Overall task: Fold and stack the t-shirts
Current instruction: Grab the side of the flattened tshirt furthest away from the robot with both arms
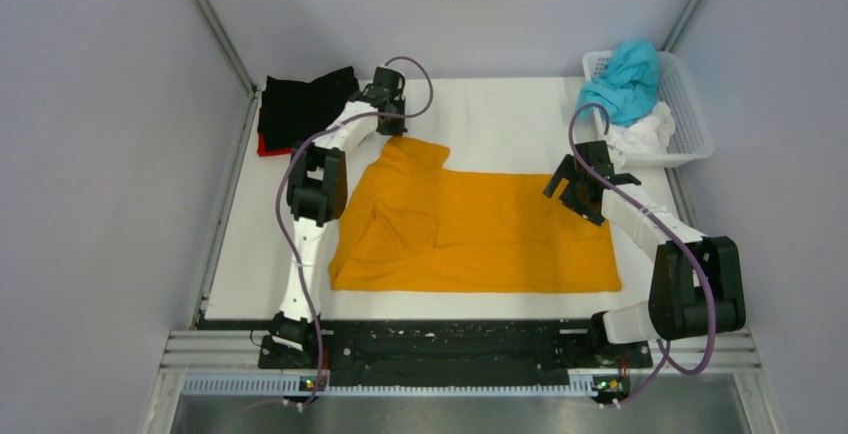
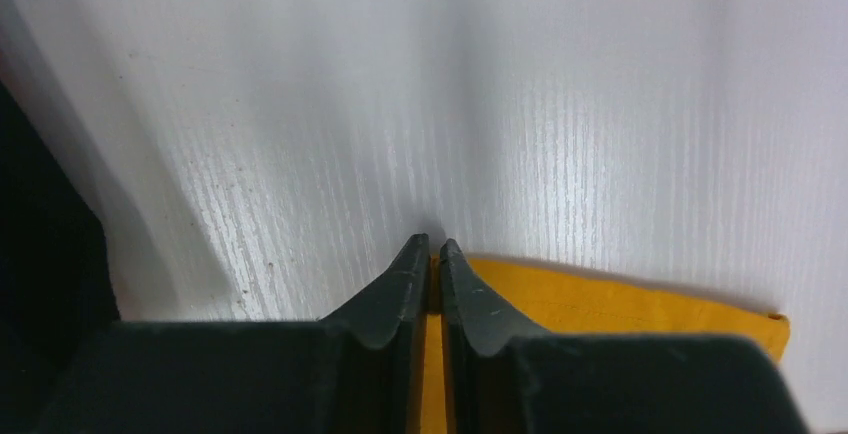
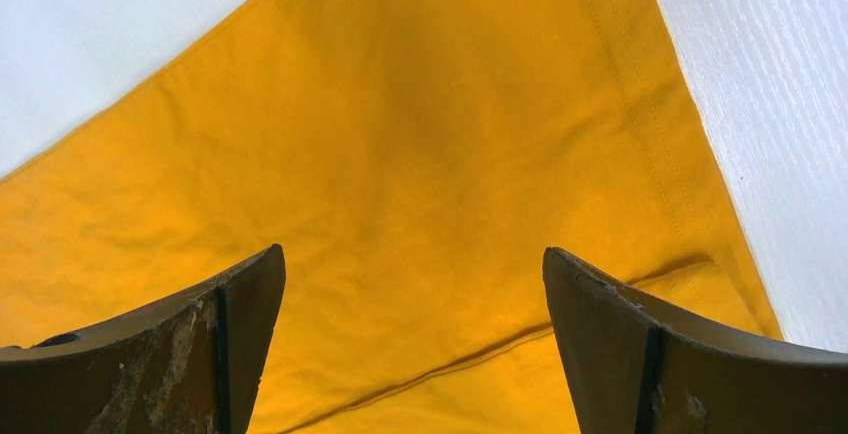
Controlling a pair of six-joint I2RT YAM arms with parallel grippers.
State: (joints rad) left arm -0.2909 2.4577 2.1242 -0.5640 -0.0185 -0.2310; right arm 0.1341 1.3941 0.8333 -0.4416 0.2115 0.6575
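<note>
The orange t-shirt [image 1: 480, 229] lies spread on the white table, its near-left part folded over. My left gripper [image 1: 392, 130] is shut on the shirt's far-left sleeve edge; in the left wrist view orange cloth [image 2: 600, 304] sits pinched between my left gripper's [image 2: 433, 246] fingertips. My right gripper [image 1: 572, 186] hovers open over the shirt's far-right corner; the right wrist view shows my right gripper [image 3: 412, 254] wide open above orange cloth [image 3: 400, 154]. A folded black t-shirt [image 1: 300, 104] lies on a red one [image 1: 266, 148] at the far left. Teal [image 1: 625, 79] and white [image 1: 640, 134] shirts sit in the basket.
A white plastic lattice basket [image 1: 690, 104] stands at the far right corner. Grey enclosure walls stand on both sides and at the back. The black mounting rail [image 1: 440, 339] runs along the near table edge.
</note>
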